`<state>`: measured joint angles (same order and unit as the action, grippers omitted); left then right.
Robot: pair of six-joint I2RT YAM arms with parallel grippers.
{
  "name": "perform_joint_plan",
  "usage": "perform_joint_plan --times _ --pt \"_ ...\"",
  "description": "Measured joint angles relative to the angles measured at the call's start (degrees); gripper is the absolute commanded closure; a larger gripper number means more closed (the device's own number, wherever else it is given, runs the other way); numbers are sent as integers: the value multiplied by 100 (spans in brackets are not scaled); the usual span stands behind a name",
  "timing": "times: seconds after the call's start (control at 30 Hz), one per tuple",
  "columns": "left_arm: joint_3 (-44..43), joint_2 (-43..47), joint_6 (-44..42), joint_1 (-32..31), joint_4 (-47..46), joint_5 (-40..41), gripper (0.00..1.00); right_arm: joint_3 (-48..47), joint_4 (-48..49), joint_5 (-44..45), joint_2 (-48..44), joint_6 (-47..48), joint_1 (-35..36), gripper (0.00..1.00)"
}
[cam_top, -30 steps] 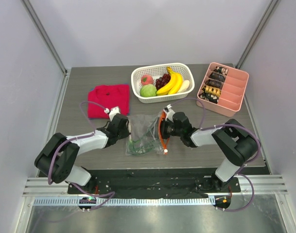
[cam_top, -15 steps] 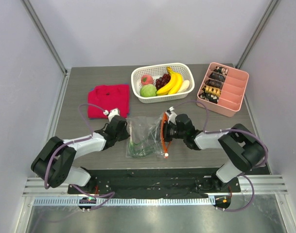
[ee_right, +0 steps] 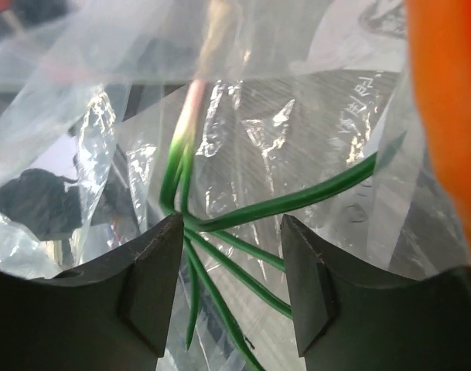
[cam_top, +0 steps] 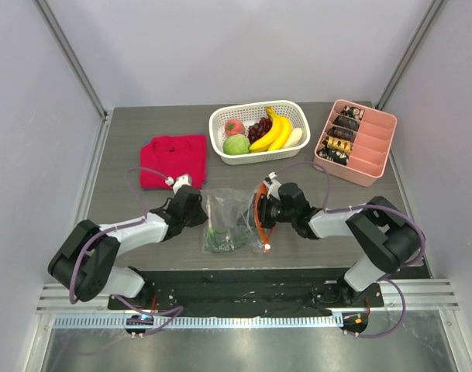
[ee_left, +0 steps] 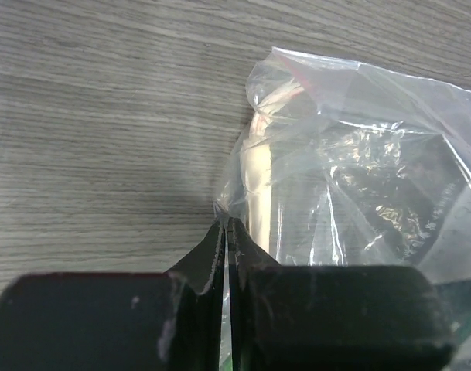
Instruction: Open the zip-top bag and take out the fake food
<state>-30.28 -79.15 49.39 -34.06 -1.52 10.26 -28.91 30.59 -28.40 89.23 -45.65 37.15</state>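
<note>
Zip-top bag (cam_top: 234, 217) flat on the surface (cam_top: 115, 147) close to the front edge, about midway between the left and right edges, orange zipper strip (cam_top: 258, 221) along its right side. Left hand (cam_top: 204, 212) at the bag's left edge, jaws pressed together on a pinch of the clear plastic. Right hand (cam_top: 260, 212) at the zipper side, fingers (ee_right: 154, 286) standing apart, crinkled plastic and green stems (ee_right: 289, 201) showing in the gap, not clamped on either. Inside the bag, fake food: a spring onion, its slender white stalk running into those green stems. More fake food in the white basket (cam_top: 255, 160) at the back edge: bananas (cam_top: 273, 133), green round piece (cam_top: 236, 145), dark grapes (cam_top: 260, 126), pink fruit (cam_top: 234, 127). Pink divided tray (cam_top: 375, 147) in the back right corner. Red cloth (cam_top: 173, 160) toward the back left.
</note>
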Motion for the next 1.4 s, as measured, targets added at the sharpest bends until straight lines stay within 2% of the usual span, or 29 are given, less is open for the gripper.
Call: perform_joint_plan --times 0.03,0.07,0.1,0.13,0.17,0.2,0.23,0.43,0.57,0.63,0.7,0.83,1.0,1.27,1.37,1.4 --pt "15 24 2 0 2 0 95 -15 39 17 96 -22 0 46" --pt "39 59 4 0 4 0 89 -35 90 28 184 -46 0 54" --pt "70 111 9 0 9 2 86 -52 122 42 243 -66 0 86" --pt "98 175 13 2 24 4 83 -72 197 46 313 -94 0 95" --pt "116 238 22 7 57 4 75 -83 289 50 367 -116 0 99" --pt "129 308 33 24 87 7 70 -85 354 61 396 -184 0 99" --pt "136 385 37 50 136 2 60 -85 398 76 404 -234 0 99" --pt "337 1283 186 457 334 -216 28 -70 332 214 221 -229 -2 99" --pt "345 1923 251 717 396 -315 19 -70 271 216 72 -162 -15 99" --pt "374 2114 260 835 343 -413 6 -70 247 205 61 -140 -13 99" --pt "466 2201 254 990 146 -588 1 -68 216 160 61 -125 -15 99" --pt "693 1969 304 1338 -522 -1202 0 -68 210 33 61 -98 -22 99" --pt "920 1029 487 1742 -1867 -2079 3 -68 186 -74 59 -46 -26 99" --pt "1001 -262 909 1825 -4011 -3058 27 -68 188 -245 59 22 -26 99" --pt "1023 -640 1054 1825 -4564 -3257 44 -68 188 -286 61 26 -26 99" --pt "1043 -726 1095 1825 -4697 -3298 57 -68 188 -291 61 26 -26 99"
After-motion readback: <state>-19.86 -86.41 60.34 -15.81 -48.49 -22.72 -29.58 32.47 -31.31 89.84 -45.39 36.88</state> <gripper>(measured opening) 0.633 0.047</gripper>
